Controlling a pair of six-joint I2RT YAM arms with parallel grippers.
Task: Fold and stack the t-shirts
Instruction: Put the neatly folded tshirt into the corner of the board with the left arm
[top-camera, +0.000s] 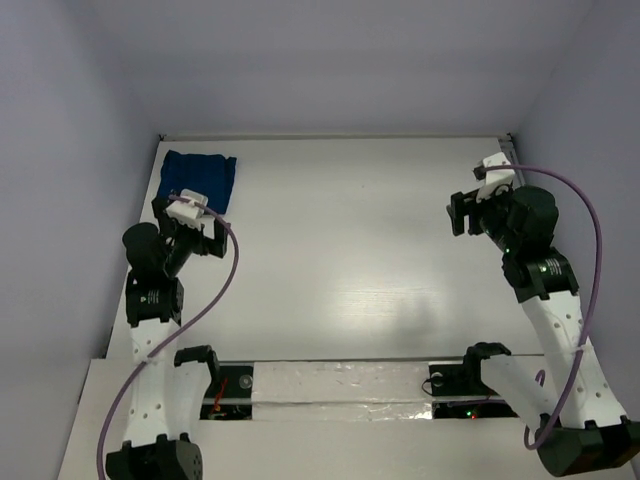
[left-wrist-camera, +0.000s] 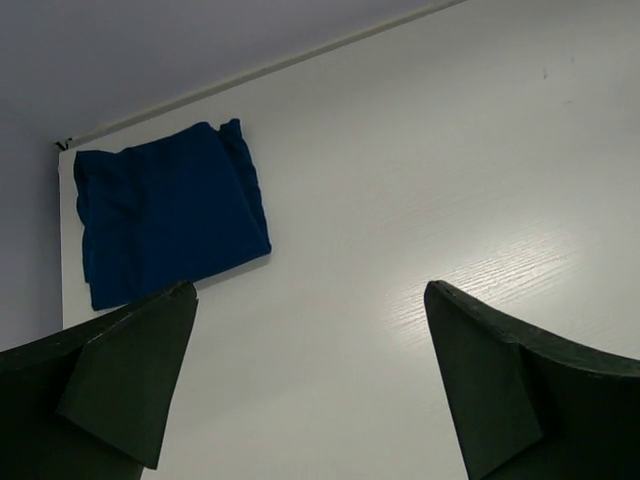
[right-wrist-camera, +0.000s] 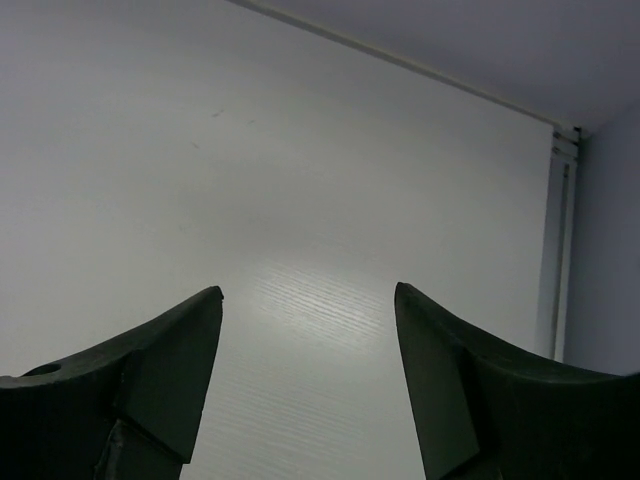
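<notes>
Navy t-shirt (left-wrist-camera: 165, 225), folded, far-left table (left-wrist-camera: 450, 150) corner. L fingers (left-wrist-camera: 130, 370) spread, empty, just near of it; R fingers (right-wrist-camera: 150, 370) spread, empty, well apart, far right.

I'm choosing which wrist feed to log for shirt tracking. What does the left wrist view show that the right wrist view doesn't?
Only the left wrist view shows the folded navy t-shirt, lying flat near the table's far left corner, beyond the open left gripper. Only the right wrist view shows the far right corner with its pale edge strip and the open right gripper; no cloth is in it. Both show the white table and the back wall.
</notes>
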